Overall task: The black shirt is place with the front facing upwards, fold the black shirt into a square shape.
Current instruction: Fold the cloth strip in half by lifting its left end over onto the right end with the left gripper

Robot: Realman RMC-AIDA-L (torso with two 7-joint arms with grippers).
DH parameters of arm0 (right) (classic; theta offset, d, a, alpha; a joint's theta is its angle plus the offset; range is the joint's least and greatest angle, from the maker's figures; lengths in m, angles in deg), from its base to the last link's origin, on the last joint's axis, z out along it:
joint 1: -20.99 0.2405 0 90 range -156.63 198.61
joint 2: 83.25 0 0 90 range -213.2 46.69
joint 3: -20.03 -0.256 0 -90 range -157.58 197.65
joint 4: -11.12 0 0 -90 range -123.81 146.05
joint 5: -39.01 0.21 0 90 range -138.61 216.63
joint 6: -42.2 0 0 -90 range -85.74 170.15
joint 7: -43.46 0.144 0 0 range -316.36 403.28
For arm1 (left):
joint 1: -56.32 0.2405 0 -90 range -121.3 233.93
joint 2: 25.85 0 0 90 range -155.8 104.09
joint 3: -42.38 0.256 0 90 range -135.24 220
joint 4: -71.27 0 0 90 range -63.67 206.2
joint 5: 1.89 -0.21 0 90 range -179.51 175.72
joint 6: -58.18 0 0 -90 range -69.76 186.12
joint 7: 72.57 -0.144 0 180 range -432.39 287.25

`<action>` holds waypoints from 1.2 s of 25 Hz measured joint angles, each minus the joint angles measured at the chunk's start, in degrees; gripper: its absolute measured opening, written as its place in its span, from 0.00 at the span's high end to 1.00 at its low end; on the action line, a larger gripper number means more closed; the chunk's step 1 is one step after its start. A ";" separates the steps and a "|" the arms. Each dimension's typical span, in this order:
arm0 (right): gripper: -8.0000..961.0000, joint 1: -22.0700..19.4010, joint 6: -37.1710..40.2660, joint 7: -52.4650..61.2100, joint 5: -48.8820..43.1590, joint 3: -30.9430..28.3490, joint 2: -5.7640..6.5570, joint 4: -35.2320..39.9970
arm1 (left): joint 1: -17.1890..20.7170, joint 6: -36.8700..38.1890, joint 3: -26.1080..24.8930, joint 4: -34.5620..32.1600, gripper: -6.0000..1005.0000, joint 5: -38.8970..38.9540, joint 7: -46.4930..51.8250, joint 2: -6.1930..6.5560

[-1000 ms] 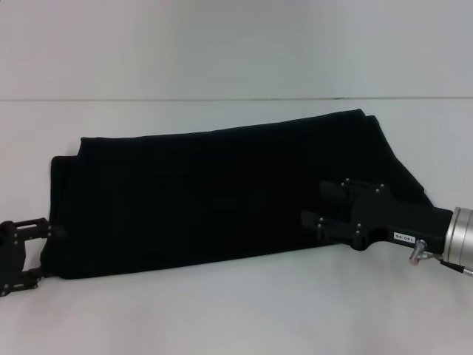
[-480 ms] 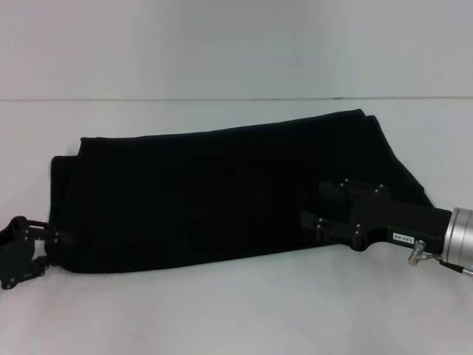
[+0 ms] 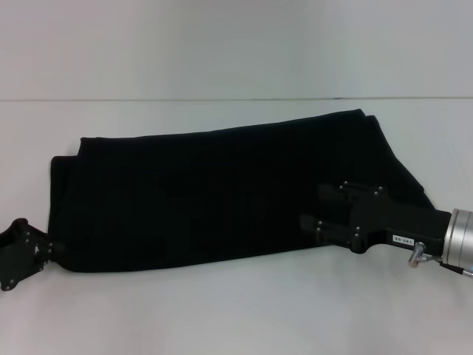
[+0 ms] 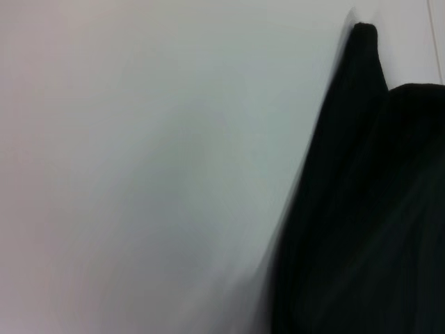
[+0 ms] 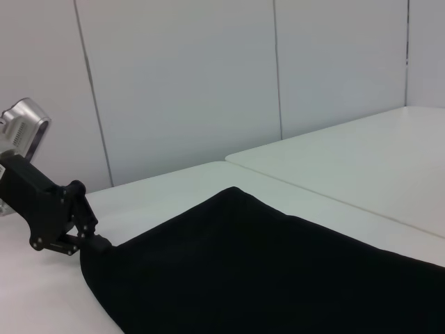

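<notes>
On the white desk [image 3: 236,310] the black shirt [image 3: 222,192] lies as a long folded band, running from the robot's left toward its right and rising slightly at the far right end; no lettering shows on the upper face. The left gripper [image 3: 33,255] sits at the near left corner of the band, touching the cloth edge. Its fingers seem to pinch that corner, judging by the right wrist view, where the left gripper [image 5: 83,229] meets the fabric, but I cannot tell for sure whether they are closed on it. The right gripper [image 3: 314,214] rests over the near right part of the band; its fingers are open.

The likely next move is the left gripper pulling its corner to the left and back. Risks as I judge them:
1. The left corner grip may hold only the top layer, so the layers would peel apart on lifting.
2. If the 2 arms lift unevenly, the band would skew and the result would not be square.
3. Loose cloth could slip out and bunch.
</notes>
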 joint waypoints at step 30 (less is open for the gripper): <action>0.25 -1.51 -1.42 0.82 0.21 4.08 0.24 1.25 | -5.70 2.49 -4.38 -6.94 0.96 7.99 -7.31 5.52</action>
